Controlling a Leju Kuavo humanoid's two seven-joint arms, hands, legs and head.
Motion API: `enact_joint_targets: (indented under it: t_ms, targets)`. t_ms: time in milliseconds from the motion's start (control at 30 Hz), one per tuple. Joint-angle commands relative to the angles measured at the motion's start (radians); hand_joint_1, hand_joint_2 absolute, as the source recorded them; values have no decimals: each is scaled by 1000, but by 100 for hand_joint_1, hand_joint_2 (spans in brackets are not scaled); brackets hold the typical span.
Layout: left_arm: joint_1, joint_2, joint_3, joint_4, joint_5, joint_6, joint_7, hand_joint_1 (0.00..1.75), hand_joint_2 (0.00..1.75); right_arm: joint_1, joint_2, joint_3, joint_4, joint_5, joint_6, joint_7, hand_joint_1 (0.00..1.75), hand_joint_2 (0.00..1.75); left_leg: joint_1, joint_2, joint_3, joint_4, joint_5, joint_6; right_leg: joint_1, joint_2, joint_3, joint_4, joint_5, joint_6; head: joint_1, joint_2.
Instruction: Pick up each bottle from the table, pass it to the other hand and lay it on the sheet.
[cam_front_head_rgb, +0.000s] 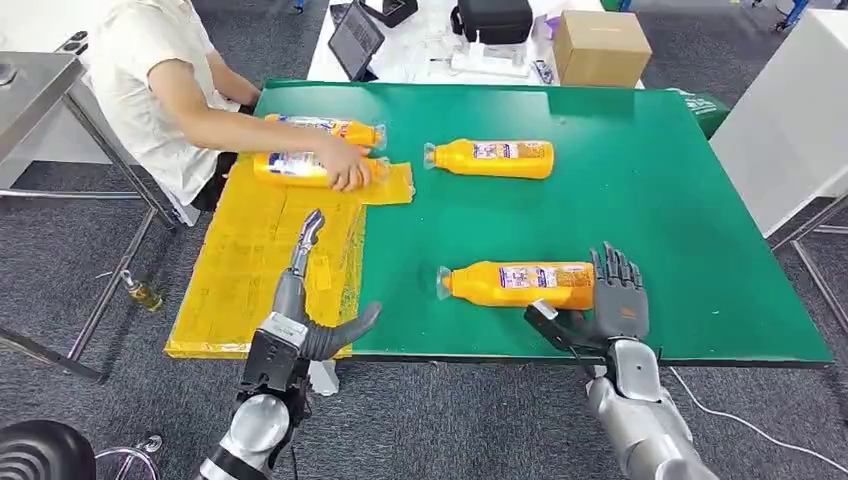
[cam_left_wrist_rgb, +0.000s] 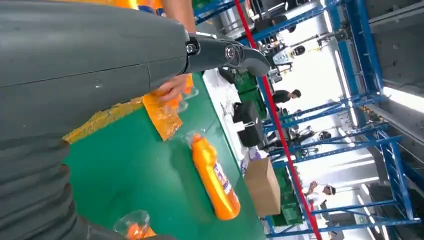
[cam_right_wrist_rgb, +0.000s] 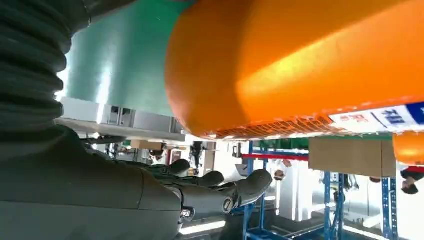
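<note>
Nearest the table's front edge, an orange bottle (cam_front_head_rgb: 520, 284) lies on its side on the green table (cam_front_head_rgb: 650, 200), cap pointing left. My right hand (cam_front_head_rgb: 615, 300) is at its base end, fingers spread and upright, thumb under the bottle's near side, not closed on it. In the right wrist view the bottle (cam_right_wrist_rgb: 300, 65) looms just above the fingers (cam_right_wrist_rgb: 220, 192). A second bottle (cam_front_head_rgb: 490, 158) lies mid-table. My left hand (cam_front_head_rgb: 305, 300) hovers open over the yellow sheet (cam_front_head_rgb: 240, 270). On the sheet lie two more bottles (cam_front_head_rgb: 320, 128), (cam_front_head_rgb: 290, 168); a person's hand (cam_front_head_rgb: 348, 172) rests on the nearer one.
A person sits at the table's far left corner, forearm reaching over the sheet. A cardboard box (cam_front_head_rgb: 600, 47), a tablet (cam_front_head_rgb: 355, 38) and a black bag (cam_front_head_rgb: 495, 20) stand on a white table behind. A metal table (cam_front_head_rgb: 30, 90) is at the left.
</note>
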Motion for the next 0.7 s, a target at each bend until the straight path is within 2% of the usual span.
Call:
enact_joint_targets:
  t_ms: [33,267,433,467,500,700]
  targets:
    - [-40,11,-27,33,11,-5,-4,0,175,-68,-11,85,149,-6,3,-13,0,175,1,1,3,-1,0,1,1,-1,3,-1,0,-3,0,0]
    - [-42,16,-39,23,11,-5,-6,0,175,-65,3,136,145,-9,3,-53,0,175,1,2,4,-1,-1,2,2,-1,4,-1,0,-4,0,0]
    - [-63,11,-45,33,25,-2,-13,0,175,-82,-4,162,186,-68,11,-147,0,175,1,1,3,0,0,1,1,-1,3,-1,0,-3,0,0]
    - [-64,11,-45,35,28,-2,-13,0,175,-82,-6,166,191,-73,20,-163,157,175,1,1,4,-1,-1,1,2,-2,4,-1,0,-4,0,0]
    - [-67,12,-46,37,33,-3,-15,0,175,-81,-7,154,195,-113,48,-198,175,175,1,1,3,-1,0,1,1,-1,2,-1,0,-3,0,0]
    - [-70,16,-52,39,40,-7,-20,0,175,-67,-10,141,205,-169,56,-246,175,175,0,0,3,-1,0,1,1,-2,3,-1,0,-3,0,0]
